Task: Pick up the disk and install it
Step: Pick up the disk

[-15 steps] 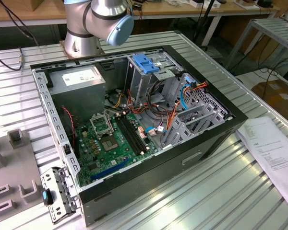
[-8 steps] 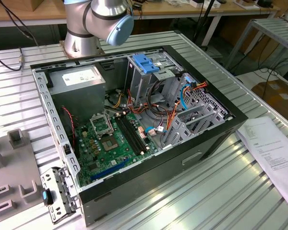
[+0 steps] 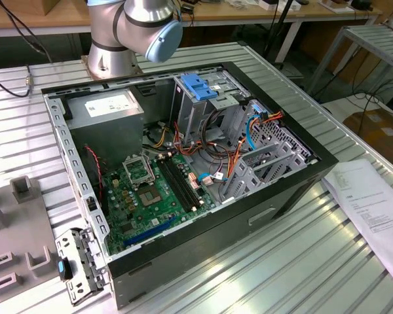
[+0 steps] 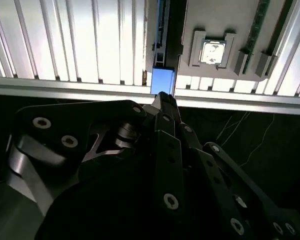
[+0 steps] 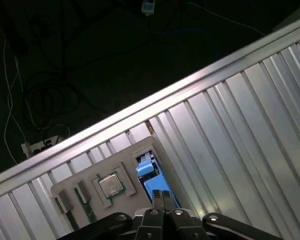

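In both wrist views the gripper [image 4: 162,96] has its fingers pressed together, tips well above the blue end of the disk [image 4: 162,80]. The disk stands on edge in a grey holder [image 4: 215,20] beside a processor chip [image 4: 211,51]. Over in the exterior view: the open computer case [image 3: 249,226] and its drive cage [image 3: 190,108].

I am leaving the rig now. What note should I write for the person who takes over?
The gripper is above the blue end of the disk; it holds nothing.
The disk stands on edge in the grey holder, beside a processor chip.
The computer case lies open on the table.
Done: gripper positioned above the disk.
Left: disk not lifted, not installed.
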`<action>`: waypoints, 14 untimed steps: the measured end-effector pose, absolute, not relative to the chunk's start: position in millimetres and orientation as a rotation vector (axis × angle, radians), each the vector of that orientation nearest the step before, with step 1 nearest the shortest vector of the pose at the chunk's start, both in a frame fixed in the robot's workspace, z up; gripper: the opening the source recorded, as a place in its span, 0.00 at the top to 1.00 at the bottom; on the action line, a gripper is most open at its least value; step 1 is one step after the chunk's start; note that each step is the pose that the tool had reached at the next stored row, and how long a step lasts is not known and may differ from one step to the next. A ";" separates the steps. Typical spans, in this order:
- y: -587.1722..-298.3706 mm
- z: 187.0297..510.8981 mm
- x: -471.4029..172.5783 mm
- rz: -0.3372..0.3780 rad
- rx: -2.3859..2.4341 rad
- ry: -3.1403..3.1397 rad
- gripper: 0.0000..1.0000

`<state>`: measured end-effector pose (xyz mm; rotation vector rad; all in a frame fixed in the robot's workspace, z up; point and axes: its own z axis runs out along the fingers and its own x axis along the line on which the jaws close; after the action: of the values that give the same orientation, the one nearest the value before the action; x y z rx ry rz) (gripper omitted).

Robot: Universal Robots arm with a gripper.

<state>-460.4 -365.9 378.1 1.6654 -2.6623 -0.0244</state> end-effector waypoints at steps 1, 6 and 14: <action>-365.9 377.3 -460.4 -0.024 1.713 -2.632 0.89; -365.9 374.5 -460.4 -0.023 1.854 -2.536 0.89; -366.5 368.2 -460.4 -0.016 2.061 -2.375 0.52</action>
<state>-460.4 -366.5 368.2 2.0607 -2.3754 -0.0163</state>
